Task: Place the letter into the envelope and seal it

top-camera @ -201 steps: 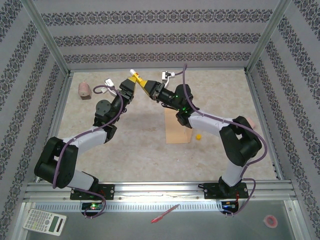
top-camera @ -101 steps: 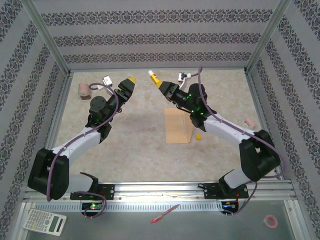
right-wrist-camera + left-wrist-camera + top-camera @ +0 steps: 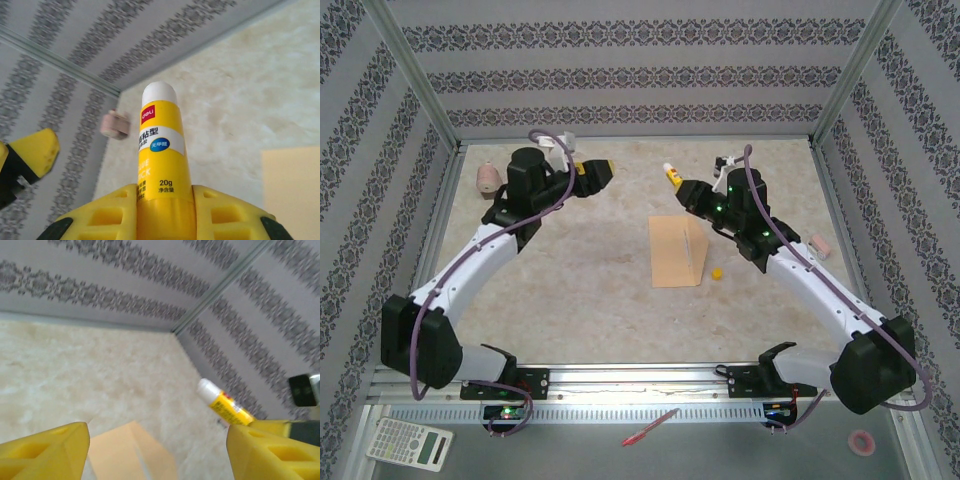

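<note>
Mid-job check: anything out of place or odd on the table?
A small yellow cap lies loose on the table just right of the envelope. Otherwise nothing stands out.

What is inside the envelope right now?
The envelope lies on the table, showing just its tan outer face; a small yellow cap sits beside its right edge. Its inside is covered, so whether the letter is in there cannot be told.

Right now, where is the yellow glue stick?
Seen from above, the glue stick is gripped in the right hand, right of centre and just beyond the far edge of the tan envelope.
</note>
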